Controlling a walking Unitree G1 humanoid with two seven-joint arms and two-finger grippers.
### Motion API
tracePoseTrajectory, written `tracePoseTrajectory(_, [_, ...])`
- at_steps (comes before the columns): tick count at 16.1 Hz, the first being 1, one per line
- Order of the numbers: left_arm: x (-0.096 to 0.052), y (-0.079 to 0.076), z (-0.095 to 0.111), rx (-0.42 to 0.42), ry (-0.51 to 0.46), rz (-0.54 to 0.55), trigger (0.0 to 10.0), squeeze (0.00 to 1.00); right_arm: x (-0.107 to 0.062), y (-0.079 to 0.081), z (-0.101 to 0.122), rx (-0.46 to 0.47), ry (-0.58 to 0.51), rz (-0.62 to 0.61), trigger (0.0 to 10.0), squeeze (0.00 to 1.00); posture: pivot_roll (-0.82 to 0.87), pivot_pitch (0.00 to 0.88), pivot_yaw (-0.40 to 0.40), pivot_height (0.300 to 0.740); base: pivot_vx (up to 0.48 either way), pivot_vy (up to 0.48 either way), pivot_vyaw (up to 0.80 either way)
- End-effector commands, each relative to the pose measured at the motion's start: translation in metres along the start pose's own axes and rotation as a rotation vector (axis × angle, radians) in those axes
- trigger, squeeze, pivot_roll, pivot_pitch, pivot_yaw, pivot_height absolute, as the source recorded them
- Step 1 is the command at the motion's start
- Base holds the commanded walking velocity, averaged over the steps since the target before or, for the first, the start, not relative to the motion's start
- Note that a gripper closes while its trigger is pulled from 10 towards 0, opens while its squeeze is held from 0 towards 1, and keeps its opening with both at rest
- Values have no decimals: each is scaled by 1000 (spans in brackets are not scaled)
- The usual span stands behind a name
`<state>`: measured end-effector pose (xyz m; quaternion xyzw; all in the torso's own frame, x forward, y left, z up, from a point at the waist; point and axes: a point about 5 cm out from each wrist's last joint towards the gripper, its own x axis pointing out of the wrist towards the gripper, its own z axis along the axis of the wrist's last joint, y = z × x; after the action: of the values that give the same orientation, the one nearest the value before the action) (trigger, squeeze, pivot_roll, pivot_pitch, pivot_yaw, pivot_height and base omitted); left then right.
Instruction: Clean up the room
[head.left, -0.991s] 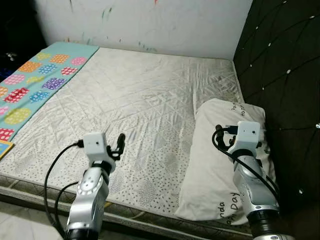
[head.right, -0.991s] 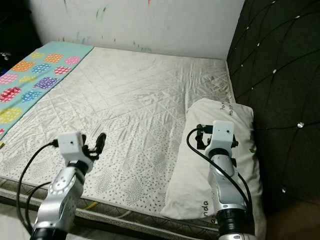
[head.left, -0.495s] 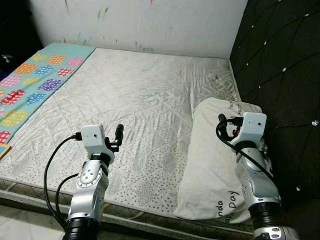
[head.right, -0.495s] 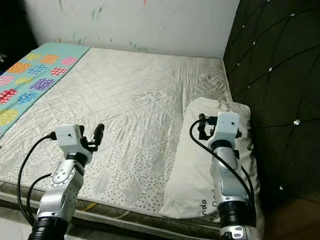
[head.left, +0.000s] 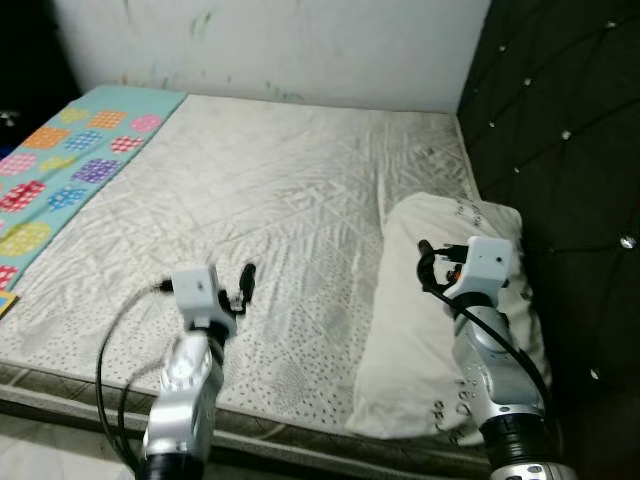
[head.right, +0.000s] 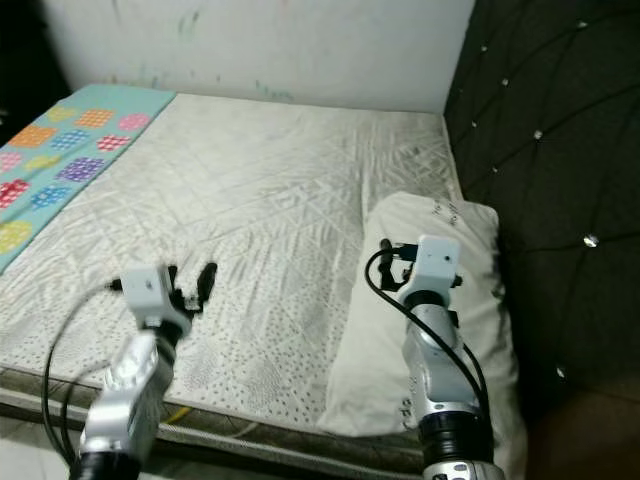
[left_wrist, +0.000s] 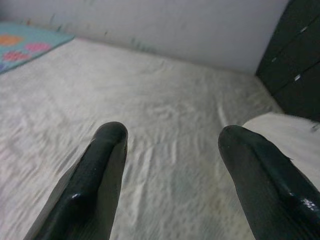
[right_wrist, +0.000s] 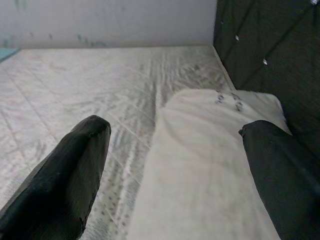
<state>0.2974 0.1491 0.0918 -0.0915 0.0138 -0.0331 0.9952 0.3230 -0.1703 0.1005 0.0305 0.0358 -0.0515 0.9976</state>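
Grippers, left and right, hover spread over mattress and pillow.

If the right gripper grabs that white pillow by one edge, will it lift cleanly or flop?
The pillow looks soft and creased, sagging over the mattress edge, so it will likely droop from a single-edge pinch. It is probably light for its bulk. Its cloth cover should grip well. The right gripper is open above it; the left gripper hangs open over the mattress.

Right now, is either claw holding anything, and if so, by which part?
Nothing is held. The left claw is open above the mattress, and the right claw is open above the white pillow.
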Motion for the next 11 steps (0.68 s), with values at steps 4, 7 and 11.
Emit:
tracePoseTrajectory(4, [-10,31,0,-13,-3,127,10000,0,-10,6,1,-23,6,50,10000,0,-127,0,-35,740,0,0,-416])
tracePoseTrajectory(7, [-19,41,-1,-20,6,167,10000,0,-10,3,-3,-17,28,36,10000,0,-119,0,-31,740,0,0,0])
tracePoseTrajectory(11, [-3,44,6,-40,-17,210,10000,0,-3,7,-4,18,29,10,10000,0,-118,0,0,740,0,0,0])
